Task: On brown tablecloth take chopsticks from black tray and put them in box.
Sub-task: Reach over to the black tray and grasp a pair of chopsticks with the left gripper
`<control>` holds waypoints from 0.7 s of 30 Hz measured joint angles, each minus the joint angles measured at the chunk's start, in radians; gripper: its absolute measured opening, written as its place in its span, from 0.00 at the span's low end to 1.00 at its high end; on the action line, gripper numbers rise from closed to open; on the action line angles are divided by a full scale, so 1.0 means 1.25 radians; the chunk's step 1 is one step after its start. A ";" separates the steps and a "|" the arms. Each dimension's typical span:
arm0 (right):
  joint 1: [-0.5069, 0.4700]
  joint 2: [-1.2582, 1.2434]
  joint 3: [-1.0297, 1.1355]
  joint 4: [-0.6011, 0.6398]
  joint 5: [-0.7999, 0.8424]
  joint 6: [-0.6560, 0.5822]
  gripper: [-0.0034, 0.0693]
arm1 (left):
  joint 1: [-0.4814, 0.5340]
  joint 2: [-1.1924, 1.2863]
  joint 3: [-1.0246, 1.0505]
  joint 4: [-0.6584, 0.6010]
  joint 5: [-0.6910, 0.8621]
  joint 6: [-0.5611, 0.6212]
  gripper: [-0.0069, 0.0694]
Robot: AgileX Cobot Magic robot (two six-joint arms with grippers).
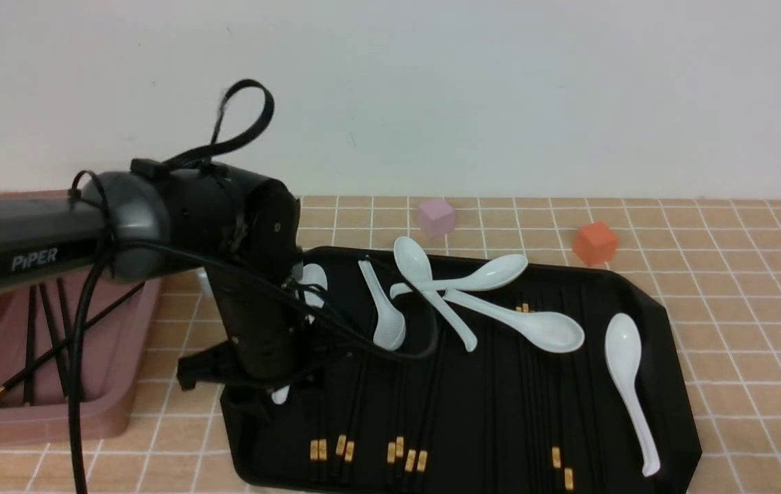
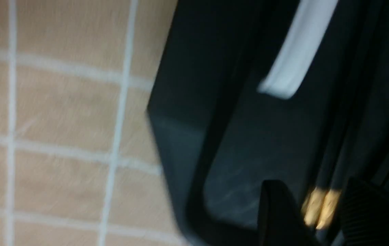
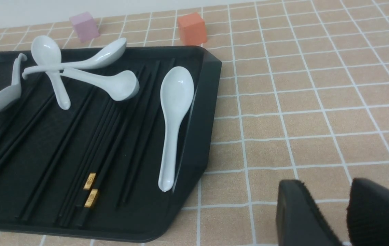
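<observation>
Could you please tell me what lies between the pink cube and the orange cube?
Only bare brown tablecloth separates them, seen in the right wrist view.

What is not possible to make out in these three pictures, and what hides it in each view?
Left gripper: front view, partly lost against the black tray; left wrist view, blurred and cut by the picture's edge.
Box: front view, cut by the left edge and partly behind the arm; its chopsticks cannot be counted.
Right gripper: right wrist view, only fingertips show; outside the front view.
Tray: front view, left end behind the arm.
</observation>
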 joint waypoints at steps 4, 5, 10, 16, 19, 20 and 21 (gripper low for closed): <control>0.000 0.000 0.000 0.000 0.000 0.000 0.38 | 0.000 0.025 0.000 -0.008 -0.042 -0.007 0.47; 0.000 0.000 0.000 0.000 0.000 0.000 0.38 | 0.000 0.030 0.000 -0.009 -0.047 -0.008 0.47; 0.000 0.000 0.000 0.000 0.000 0.000 0.38 | 0.000 0.039 0.000 -0.003 -0.072 -0.009 0.47; 0.000 0.000 0.000 0.000 0.000 0.000 0.38 | 0.000 0.039 0.000 -0.016 -0.120 -0.015 0.47; 0.000 0.000 0.000 0.000 0.000 0.000 0.38 | 0.000 0.043 0.000 -0.024 -0.124 -0.017 0.47; 0.000 0.000 0.000 0.000 0.000 0.000 0.38 | 0.000 0.048 0.000 -0.023 -0.125 -0.017 0.47; 0.000 0.000 0.000 0.000 0.000 0.000 0.38 | 0.000 0.056 0.000 -0.020 -0.127 -0.018 0.47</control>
